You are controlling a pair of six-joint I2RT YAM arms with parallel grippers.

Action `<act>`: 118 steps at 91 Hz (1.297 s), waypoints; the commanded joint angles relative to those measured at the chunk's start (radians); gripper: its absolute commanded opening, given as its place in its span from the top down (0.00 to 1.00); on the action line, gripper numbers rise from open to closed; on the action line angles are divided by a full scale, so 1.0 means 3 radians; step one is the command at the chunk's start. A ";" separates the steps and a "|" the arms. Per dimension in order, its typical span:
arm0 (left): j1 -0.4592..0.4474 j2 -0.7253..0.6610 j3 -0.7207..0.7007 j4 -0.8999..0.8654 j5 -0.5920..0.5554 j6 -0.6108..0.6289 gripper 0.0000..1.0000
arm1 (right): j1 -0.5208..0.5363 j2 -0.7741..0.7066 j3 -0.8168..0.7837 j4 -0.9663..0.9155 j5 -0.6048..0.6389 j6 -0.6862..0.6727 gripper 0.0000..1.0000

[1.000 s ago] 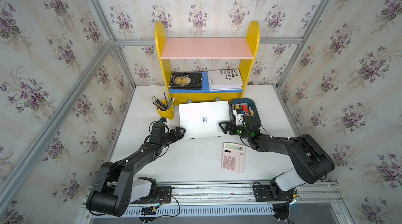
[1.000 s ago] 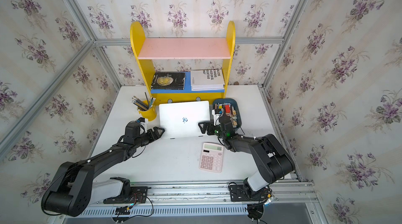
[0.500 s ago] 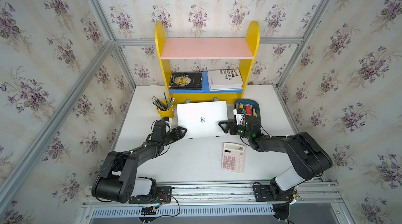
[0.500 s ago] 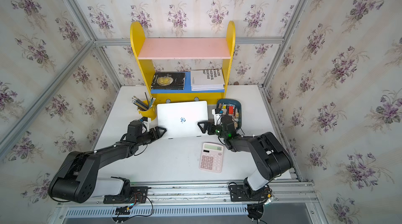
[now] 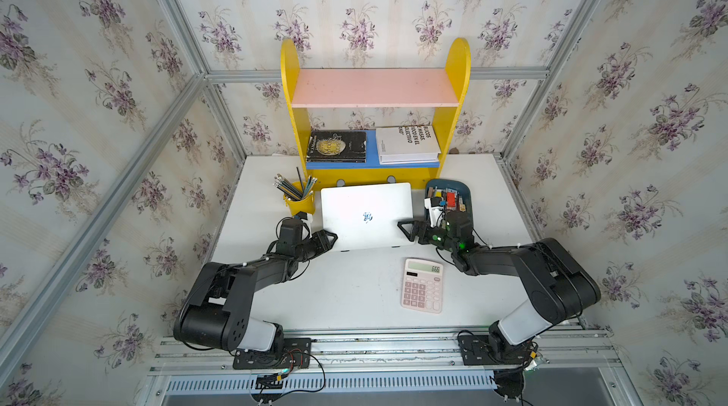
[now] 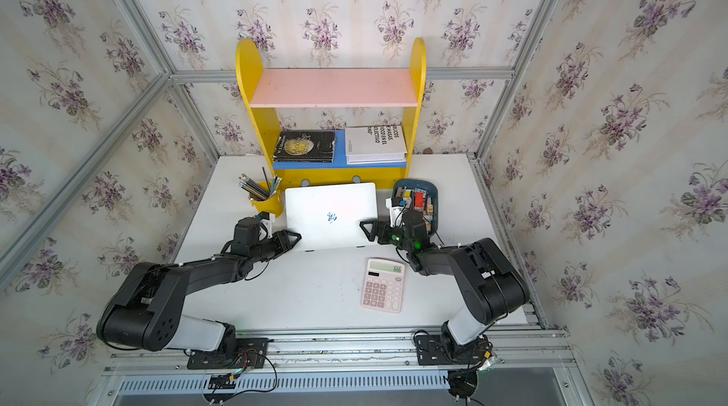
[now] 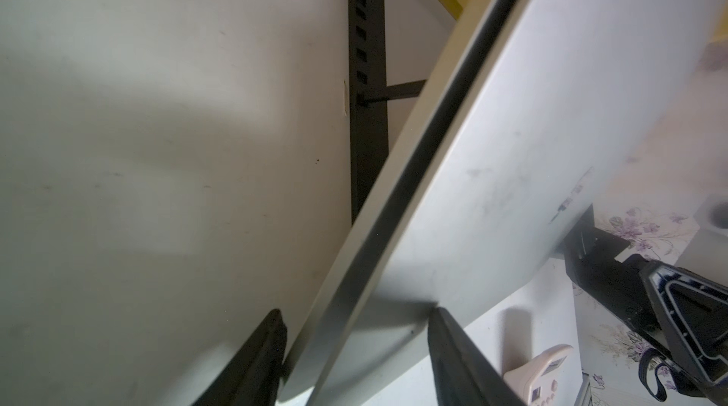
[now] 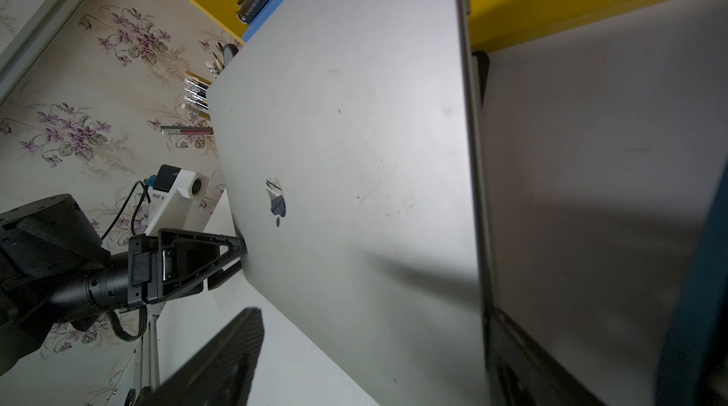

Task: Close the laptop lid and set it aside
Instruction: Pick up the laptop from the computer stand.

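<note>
The white table [image 5: 354, 305] fills the floor of the flowered booth, and at its back stands the yellow shelf [image 5: 374, 87] with a pink top board. The left arm [image 5: 244, 278] and right arm [image 5: 543, 278], both black, reach in low from the near rail toward the middle. Between them is the laptop [image 5: 366, 203], at the back of the table just in front of the shelf. Its silver lid [image 8: 354, 148] is down and faces up. In the left wrist view a black stand [image 7: 368, 108] shows underneath it. On the shelf's lower blue board lie a black book [image 5: 337, 146] and a white book [image 5: 407, 144], side by side. A pink calculator [image 5: 422, 285] lies flat on the table, nearer the rail, in front of the laptop's right corner and apart from it. A blue tray [image 5: 449, 182] of small bits sits just right of the laptop, and a yellow cup [image 5: 301, 205] of pencils sits just to its left. The left gripper [image 5: 333, 235] is at the laptop's left edge near the front corner. One finger is on the lid and one is under the base, but it is still closing on the laptop, at a middling width. The right gripper [image 5: 402, 225] is at the right edge with its jaws wide, one above the lid and one below, and the edge sits between them. The dark logo [image 8: 277, 201] sits in the middle of the lid.
</note>
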 commanded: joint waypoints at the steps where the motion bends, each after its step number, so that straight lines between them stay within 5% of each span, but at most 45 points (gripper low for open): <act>1: -0.0005 -0.0001 0.0008 0.0231 0.0209 -0.0031 0.44 | -0.0024 -0.0029 -0.0050 -0.0073 -0.0050 0.0117 0.10; 61: -0.0002 -0.0112 0.0019 0.0268 0.0285 -0.0082 0.50 | -0.0036 -0.0224 -0.0103 0.0064 -0.0241 0.0188 0.15; 118: -0.0006 0.0090 0.0039 0.0320 0.0237 -0.0039 0.40 | -0.0036 -0.0015 0.0030 -0.0424 0.0358 -0.0064 0.04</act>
